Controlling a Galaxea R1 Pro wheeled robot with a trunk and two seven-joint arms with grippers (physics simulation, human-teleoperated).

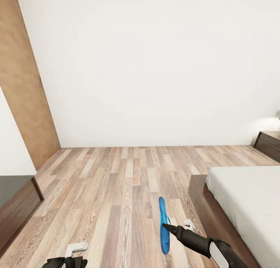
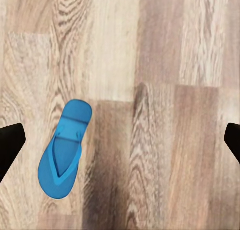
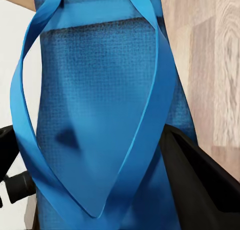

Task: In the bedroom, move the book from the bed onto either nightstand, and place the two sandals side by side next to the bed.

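Note:
My right gripper (image 1: pixel 171 227) is shut on a bright blue sandal (image 1: pixel 164 225), holding it on edge above the wood floor just left of the bed (image 1: pixel 249 205). Up close, the sandal's sole and straps (image 3: pixel 100 104) sit between the black fingers (image 3: pixel 200 185). A second blue sandal (image 2: pixel 64 151) lies flat on the planks, strap side up, under my left gripper (image 2: pixel 120 142), whose fingers stand wide open above it. That left gripper (image 1: pixel 72 256) sits low at the near left. One nightstand (image 1: pixel 270 143) stands by the far wall beyond the bed. The book is out of view.
The bed's dark wooden frame (image 1: pixel 204 205) edges the floor on the right. A long low dark cabinet (image 1: pixel 15 205) stands at the left, with a brown wooden door panel (image 1: pixel 23 89) behind it. A white wall closes the far side.

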